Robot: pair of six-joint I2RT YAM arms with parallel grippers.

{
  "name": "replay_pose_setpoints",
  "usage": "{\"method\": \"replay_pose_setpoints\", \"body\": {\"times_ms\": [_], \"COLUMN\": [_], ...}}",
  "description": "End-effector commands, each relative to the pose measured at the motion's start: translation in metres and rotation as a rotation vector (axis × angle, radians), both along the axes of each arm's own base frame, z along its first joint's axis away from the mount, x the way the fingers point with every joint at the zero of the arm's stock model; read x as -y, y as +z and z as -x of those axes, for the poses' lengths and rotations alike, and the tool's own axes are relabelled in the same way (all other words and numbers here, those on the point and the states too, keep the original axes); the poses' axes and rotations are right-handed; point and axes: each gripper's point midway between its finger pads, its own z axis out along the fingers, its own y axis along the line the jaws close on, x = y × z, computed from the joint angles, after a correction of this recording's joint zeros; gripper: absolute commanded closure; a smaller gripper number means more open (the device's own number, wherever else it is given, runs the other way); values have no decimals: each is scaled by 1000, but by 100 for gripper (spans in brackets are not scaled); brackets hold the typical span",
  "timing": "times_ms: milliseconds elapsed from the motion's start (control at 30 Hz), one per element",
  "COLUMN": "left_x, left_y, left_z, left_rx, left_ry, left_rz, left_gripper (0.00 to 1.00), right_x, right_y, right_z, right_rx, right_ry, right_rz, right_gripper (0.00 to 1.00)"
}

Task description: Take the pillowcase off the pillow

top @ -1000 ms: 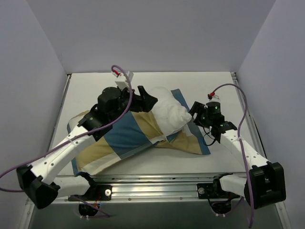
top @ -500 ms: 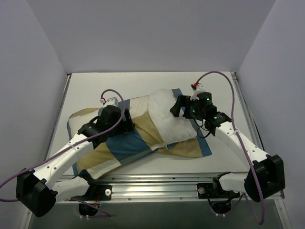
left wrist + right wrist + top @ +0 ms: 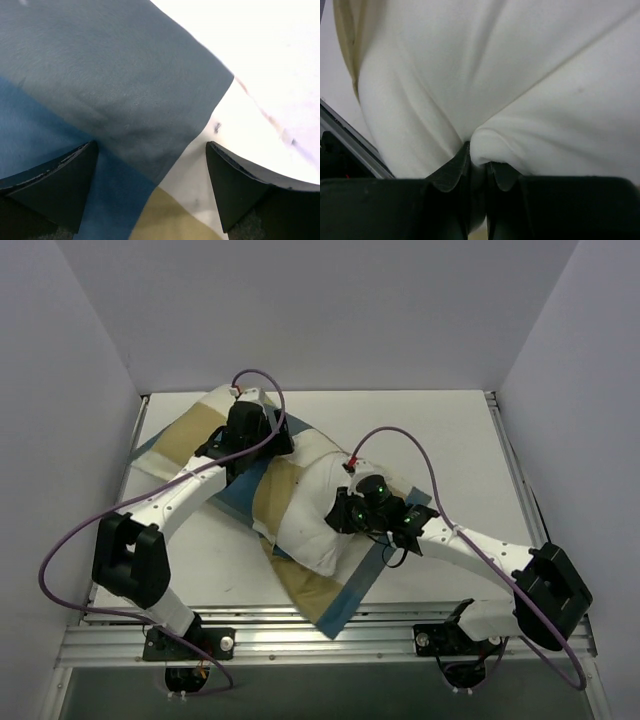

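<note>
Observer A: Pillow [image 3: 520, 75] in the right wrist view. Your right gripper [image 3: 477, 156] has its jaws closed on a small fold of the white cushion. The fold bulges up from between the two tips, and white fabric fills nearly the whole view. A tan strip of the pillowcase [image 3: 344, 45] shows at the upper left edge.

Observer B: Same grip, top view. Your right gripper [image 3: 338, 516] presses against the right flank of the pillow [image 3: 305, 525], which lies near the middle of the counter [image 3: 440, 440]. The pillowcase [image 3: 318, 590] runs diagonally from the far left corner to the near edge, and the pillow shows bare at its middle. You cannot tell how much of the pillow is inside the cover.

Observer A: And your other side?

Observer B: Your left gripper [image 3: 250, 440] is over the far left part of the pillowcase, well apart from the pillow's bare part. In its wrist view the left gripper [image 3: 151, 147] has its jaws spread wide, gripping nothing. A grey-blue block of the pillowcase [image 3: 115, 85] lies between and beyond the tips, with brighter blue, tan and cream blocks beside it. You cannot tell whether the tips touch the fabric.
</note>
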Motion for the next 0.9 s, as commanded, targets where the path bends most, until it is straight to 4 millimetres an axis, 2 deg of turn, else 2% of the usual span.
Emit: {"method": "replay_pose_setpoints", "body": {"times_ms": [0, 67, 100, 133, 167, 200, 233, 267, 300, 333, 367, 400, 433, 467, 500, 600, 767, 867], "left_x": [44, 44, 41, 37, 32, 24, 16, 9, -3, -9, -17, -22, -23, -26, -28, -28, -3, 10], "left_y": [56, 65, 78, 72, 75, 89, 74, 72, 82, 75, 55, 56, 48, 25, 21, -13, -45, -58], "left_z": [-26, -25, -19, -12, -6, 7, 18, 28, 45, 56, 70, 88, 99, 114, 126, 149, 158, 153], "left_rx": [181, 208, 235, 225, 233, 261, 230, 223, 237, 218, 170, 155, 129, 73, 53, -21, -45, -23], "left_ry": [-161, -170, -175, -175, -167, -163, -157, -150, -131, -123, -117, -112, -124, -136, -137, -144, -182, -186], "left_rz": [98, 105, 109, 101, 96, 96, 76, 67, 60, 52, 36, 57, 63, 55, 71, 103, 155, 125], "left_gripper": [3, 3, 3, 3, 3, 3, 3, 3, 3, 3, 3, 3, 3, 3, 3, 5, 11, 14], "right_x": [3, 11, 10, 12, 12, 12, 11, 13, 15, 15, 19, 20, 19, 22, 22, 19, 9, 6], "right_y": [1, 3, 11, 14, 14, 14, 24, 25, 27, 32, 34, 35, 40, 41, 44, 49, 59, 64], "right_z": [3, -11, -19, -24, -29, -30, -38, -43, -45, -49, -53, -55, -59, -63, -65, -64, -66, -66], "right_rx": [0, 38, 57, 66, 67, 66, 93, 101, 103, 111, 110, 106, 109, 112, 119, 99, 101, 108], "right_ry": [-32, -89, -93, -103, -104, -98, -106, -120, -125, -126, -139, -139, -142, -152, -155, -125, -90, -77], "right_rz": [27, 69, 84, 96, 112, 126, 132, 145, 150, 149, 149, 147, 136, 137, 133, 122, 97, 104], "right_gripper": [99, 100, 100, 100, 99, 99, 99, 99, 99, 99, 99, 99, 99, 99, 99, 99, 99, 98]}}
